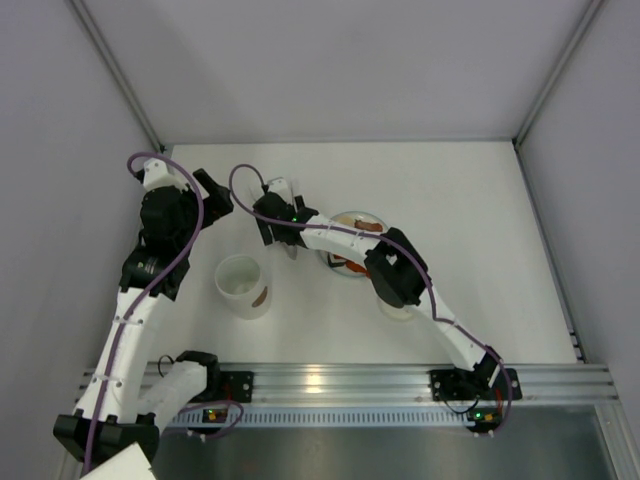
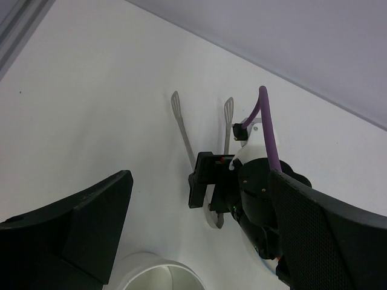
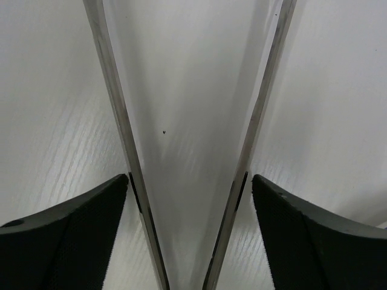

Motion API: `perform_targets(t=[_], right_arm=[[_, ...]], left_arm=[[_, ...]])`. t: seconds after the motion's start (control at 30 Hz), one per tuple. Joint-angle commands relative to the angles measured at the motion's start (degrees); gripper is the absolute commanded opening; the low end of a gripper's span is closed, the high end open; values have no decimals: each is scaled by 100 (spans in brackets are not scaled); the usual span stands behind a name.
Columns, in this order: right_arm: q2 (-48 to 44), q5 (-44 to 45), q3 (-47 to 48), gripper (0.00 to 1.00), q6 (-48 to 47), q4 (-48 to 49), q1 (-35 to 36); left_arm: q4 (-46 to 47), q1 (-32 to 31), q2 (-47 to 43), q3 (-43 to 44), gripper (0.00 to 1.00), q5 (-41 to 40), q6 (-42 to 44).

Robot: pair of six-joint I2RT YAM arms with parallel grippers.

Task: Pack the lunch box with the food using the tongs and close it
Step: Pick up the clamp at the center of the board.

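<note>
Both fingers (image 3: 66, 238) of the right gripper (image 3: 190, 181) sit against the outer sides of the tongs (image 3: 118, 109), one finger per arm. The wrist view shows contact on each side, and the arms stand spread in a V, so this is a light grasp on the tongs. Whether the tongs are lifted off the table (image 1: 450, 200) cannot be told. The tongs lie just beyond the box (image 1: 243, 285), a little to its right, with the hinge end toward the box and the flat slotted tips pointing away from it. The box stands upright, mouth open to the top, white, with a brown mark on its side wall. The food (image 1: 372, 229), red, orange and brown pieces, sits on the plate (image 1: 350, 214) to the right of the box and apart from it. The right arm passes over the plate and hides part of it. The left gripper (image 1: 218, 192) hangs beyond the box and to its left, near the tongs but not touching them. Its fingers (image 2: 72, 235) are spread wide and released, with only the table, the tongs, the rim of the box and the right gripper showing between them in its wrist view.
</note>
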Motion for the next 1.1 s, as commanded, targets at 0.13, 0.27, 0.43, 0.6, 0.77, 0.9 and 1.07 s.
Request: perform_targets(t=[0.13,0.27,0.43,0.6,0.77,0.9,1.07], right_arm=[[34,-18,-173,61,-16,-215,89],[-107,78,-383,55,-24,-136,89],[-703,254,-919,44,-121,48,54],[-1476,307,-1438,41,-182,250,10],[-2074,307,-1614,41,-288,321,1],[-2391,316,-1641,42,-323,277,1],[-2716,316,-1658,43,-341,119,1]], left_arm=[[274,56,-169,-22,99,111,-67],[266,56,-169,-22,99,103,-67],[283,64,-169,-22,99,129,-76],[274,64,-204,-22,99,103,-67],[266,64,-204,-22,99,102,-76],[265,64,-221,-31,99,67,-67],[257,64,-230,-31,99,59,-67]])
